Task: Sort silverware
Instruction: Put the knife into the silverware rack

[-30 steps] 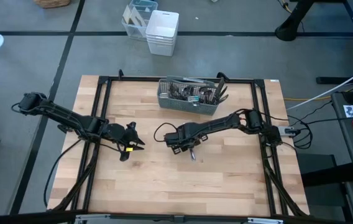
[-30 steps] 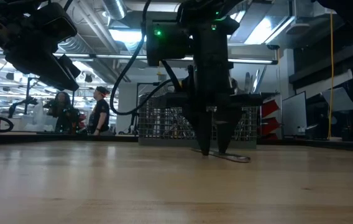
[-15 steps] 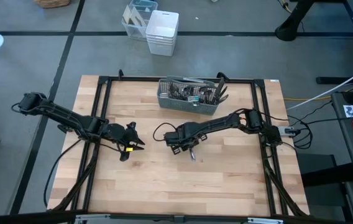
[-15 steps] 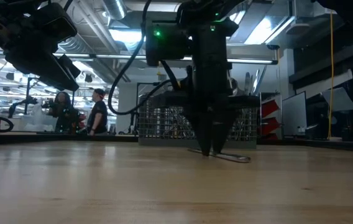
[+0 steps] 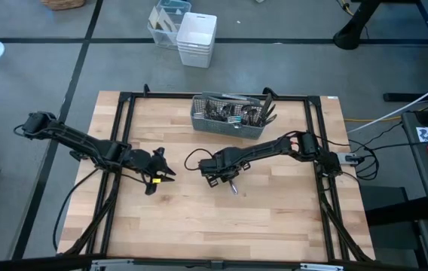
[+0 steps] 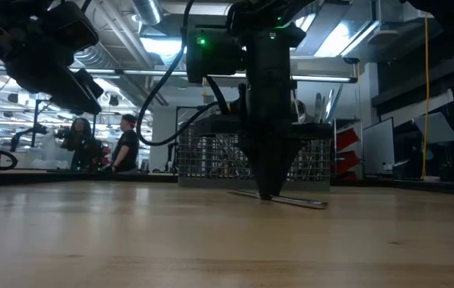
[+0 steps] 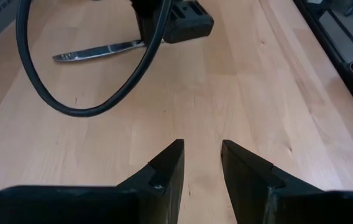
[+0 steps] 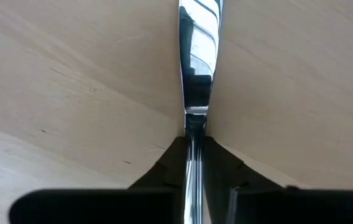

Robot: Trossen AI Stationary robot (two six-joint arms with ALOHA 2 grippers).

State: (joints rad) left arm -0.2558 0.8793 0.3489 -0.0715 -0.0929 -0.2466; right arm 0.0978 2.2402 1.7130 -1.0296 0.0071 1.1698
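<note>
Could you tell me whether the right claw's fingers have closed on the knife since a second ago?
Yes: in the low view the right claw has closed from spread to pinched on the knife, against the unmoved caddy.

Bare table [image 5: 199, 218] lies open on the near side of the grey caddy [image 5: 227, 117]. Just in front of the caddy, the right gripper [image 5: 225, 179], pinching a knife [image 5: 233, 185], blocks the middle; the left gripper [image 5: 163, 175] hovers further left.

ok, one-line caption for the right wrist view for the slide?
Right gripper shut on a table knife, blade lying flat on the wooden table.
</note>
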